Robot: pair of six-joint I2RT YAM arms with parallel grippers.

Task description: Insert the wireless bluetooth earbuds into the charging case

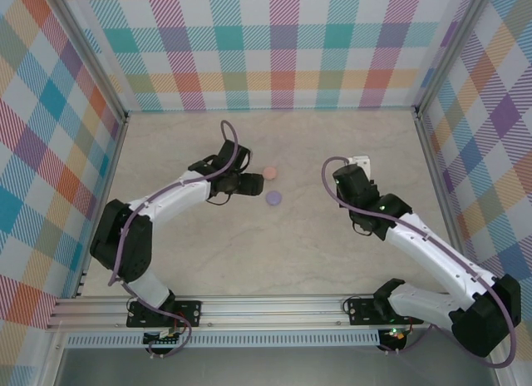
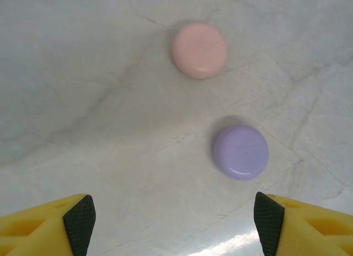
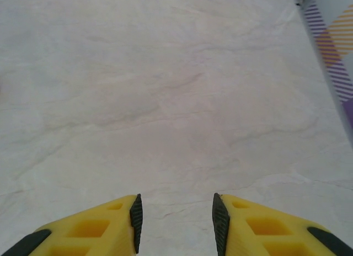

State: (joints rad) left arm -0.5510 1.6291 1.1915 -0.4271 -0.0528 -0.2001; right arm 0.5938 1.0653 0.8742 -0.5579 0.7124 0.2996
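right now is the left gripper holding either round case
No, the left gripper is open and empty, with the pink case and the purple case lying on the table ahead of it.

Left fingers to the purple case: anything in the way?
Nothing visible. Bare table lies between the open left fingers and the purple case. The pink case sits farther off, apart from it.
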